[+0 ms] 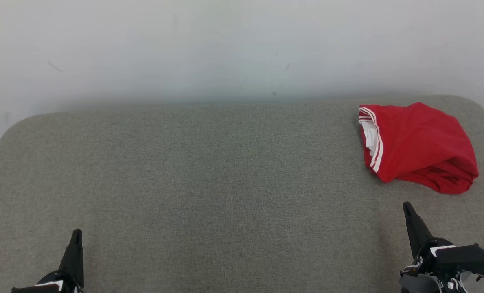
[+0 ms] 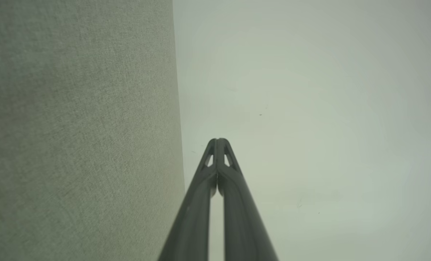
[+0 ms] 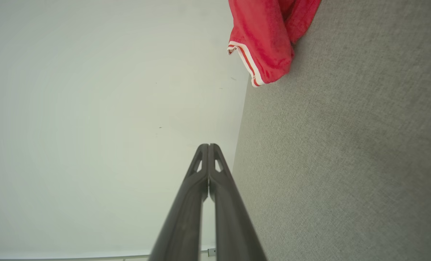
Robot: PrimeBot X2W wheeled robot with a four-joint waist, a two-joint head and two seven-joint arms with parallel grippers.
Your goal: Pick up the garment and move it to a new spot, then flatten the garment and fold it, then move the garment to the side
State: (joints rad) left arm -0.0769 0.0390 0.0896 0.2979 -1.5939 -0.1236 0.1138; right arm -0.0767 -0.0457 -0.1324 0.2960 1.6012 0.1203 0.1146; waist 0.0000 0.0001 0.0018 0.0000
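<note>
On grey fabric [image 1: 209,183] below a white wall [image 1: 225,49] lies the garment [image 1: 421,146], jaws closed empty.

Garment [image 1: 419,148]: lying on the table [image 1: 209,183], at its far right, close to the back edge.
Wall [image 1: 225,49]: standing directly behind the table.
Left gripper [image 1: 77,233]: hovering over the table's near left, well apart from the garment.
Right gripper [image 1: 407,206]: hovering over the near right, just in front of the garment, not touching it.

One red garment [image 1: 419,146]; one grey surface [image 1: 209,183]; two pincers: left pincer [image 1: 77,232], right pincer [image 1: 407,205].
</note>
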